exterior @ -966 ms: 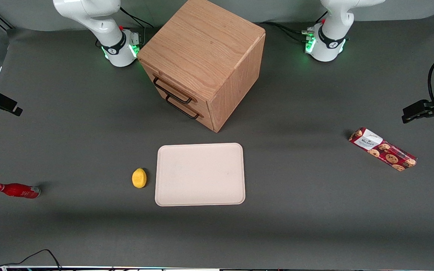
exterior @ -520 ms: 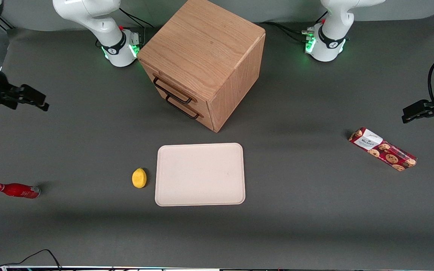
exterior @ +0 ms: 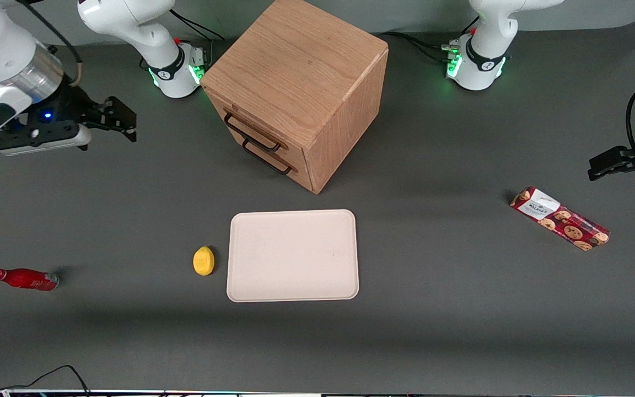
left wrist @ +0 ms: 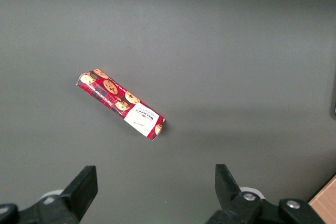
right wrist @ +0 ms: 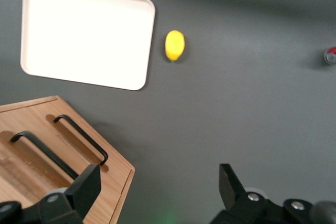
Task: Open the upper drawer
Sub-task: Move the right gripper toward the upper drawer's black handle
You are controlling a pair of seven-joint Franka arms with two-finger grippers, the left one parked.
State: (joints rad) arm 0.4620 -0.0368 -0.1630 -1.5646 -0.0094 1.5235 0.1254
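The oak cabinet (exterior: 301,71) stands far from the front camera, its front turned toward the working arm's end of the table. The upper drawer (exterior: 240,122) is shut, with its thin black handle (exterior: 253,134) above the bottom drawer's handle (exterior: 265,157). My right gripper (exterior: 122,118) hovers over the table in front of the cabinet, well apart from both handles. It is open with nothing between its fingers. In the right wrist view the gripper (right wrist: 157,177) frames bare table beside the cabinet's corner, and the upper drawer's handle (right wrist: 48,156) shows beside the bottom one (right wrist: 81,137).
A beige tray (exterior: 292,255) lies nearer the front camera than the cabinet, with a lemon (exterior: 203,260) beside it. A red bottle (exterior: 22,279) lies toward the working arm's end of the table. A cookie box (exterior: 560,218) lies toward the parked arm's end.
My right gripper has swung in from the table's edge toward the cabinet's front, staying open. The drawers and other objects have not moved.
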